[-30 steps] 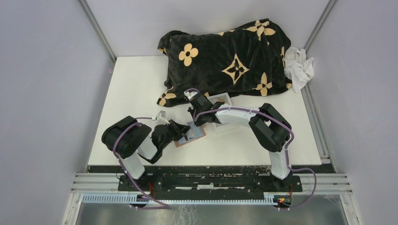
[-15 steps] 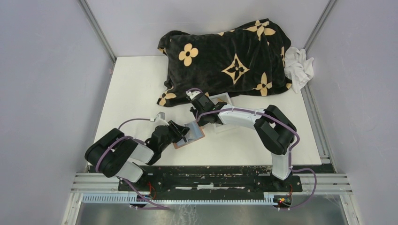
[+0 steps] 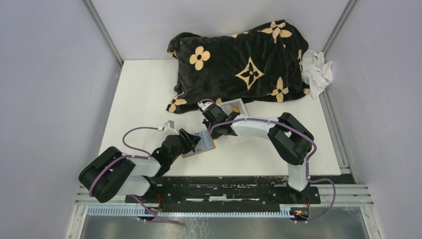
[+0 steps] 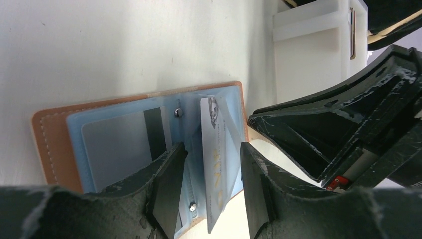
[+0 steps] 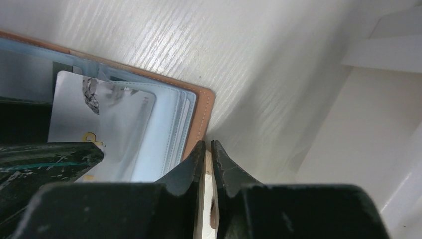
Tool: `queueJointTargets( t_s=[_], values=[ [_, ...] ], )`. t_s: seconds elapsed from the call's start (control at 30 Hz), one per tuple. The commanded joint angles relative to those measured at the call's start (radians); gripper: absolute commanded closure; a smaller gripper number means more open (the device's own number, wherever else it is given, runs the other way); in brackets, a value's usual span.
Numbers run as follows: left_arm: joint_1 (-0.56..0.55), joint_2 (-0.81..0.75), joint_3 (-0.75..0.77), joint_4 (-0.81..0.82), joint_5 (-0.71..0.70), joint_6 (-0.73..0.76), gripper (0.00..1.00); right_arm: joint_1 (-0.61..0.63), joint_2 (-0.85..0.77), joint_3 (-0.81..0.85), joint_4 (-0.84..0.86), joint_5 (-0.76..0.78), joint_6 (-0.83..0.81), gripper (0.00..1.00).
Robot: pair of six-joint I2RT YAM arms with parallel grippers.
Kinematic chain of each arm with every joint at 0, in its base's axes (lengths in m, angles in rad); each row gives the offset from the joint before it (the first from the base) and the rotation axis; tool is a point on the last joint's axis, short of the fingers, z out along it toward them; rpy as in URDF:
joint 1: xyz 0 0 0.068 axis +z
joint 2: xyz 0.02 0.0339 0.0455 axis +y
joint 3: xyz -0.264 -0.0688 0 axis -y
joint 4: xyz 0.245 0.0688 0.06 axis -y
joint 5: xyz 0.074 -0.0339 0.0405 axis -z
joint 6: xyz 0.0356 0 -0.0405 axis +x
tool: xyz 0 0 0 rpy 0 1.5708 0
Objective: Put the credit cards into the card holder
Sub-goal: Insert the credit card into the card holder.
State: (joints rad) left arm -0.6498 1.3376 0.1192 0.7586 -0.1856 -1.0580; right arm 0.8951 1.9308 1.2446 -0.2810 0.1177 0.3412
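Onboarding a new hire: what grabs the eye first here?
The black blanket with gold flowers, heaped at the far edge of the table. Then, mid-table, the open tan card holder with blue sleeves, a white card standing on edge between the open fingers of the left hand. The right hand pinches the holder's corner.

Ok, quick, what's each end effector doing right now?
Left end effector: open, fingers either side of the upright silver credit card, no clear contact.
Right end effector: closed, apparently pinching the edge of the tan card holder.
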Motion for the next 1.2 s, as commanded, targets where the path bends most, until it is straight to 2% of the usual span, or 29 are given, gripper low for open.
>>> queueJointTargets(
  t_s=[0.0, 0.3, 0.57, 0.7, 0.77, 0.93, 1.17],
  values=[
    [-0.015, -0.056, 0.000, -0.180, -0.076, 0.051, 0.45, 0.009, -0.051, -0.017, 0.035, 0.026, 0.013, 0.86],
    [-0.028, -0.257, -0.024, -0.354, -0.161, 0.032, 0.43, 0.021, -0.049, -0.023, 0.040, 0.025, 0.021, 0.86],
    [-0.030, -0.362, -0.035, -0.406, -0.179, 0.026, 0.43, 0.030, -0.041, -0.014, 0.040, 0.025, 0.022, 0.86],
    [-0.030, -0.381, -0.043, -0.407, -0.187, 0.021, 0.47, 0.033, -0.039, -0.014, 0.040, 0.026, 0.022, 0.87],
    [-0.030, -0.390, -0.048, -0.406, -0.191, 0.018, 0.52, 0.034, -0.038, -0.011, 0.040, 0.027, 0.022, 0.87],
    [-0.029, -0.422, -0.055, -0.420, -0.206, 0.022, 0.80, 0.036, -0.037, -0.012, 0.040, 0.027, 0.022, 0.88],
    [-0.031, -0.415, -0.038, -0.446, -0.206, 0.041, 0.96, 0.036, -0.036, -0.011, 0.040, 0.027, 0.022, 0.89]
  ],
)
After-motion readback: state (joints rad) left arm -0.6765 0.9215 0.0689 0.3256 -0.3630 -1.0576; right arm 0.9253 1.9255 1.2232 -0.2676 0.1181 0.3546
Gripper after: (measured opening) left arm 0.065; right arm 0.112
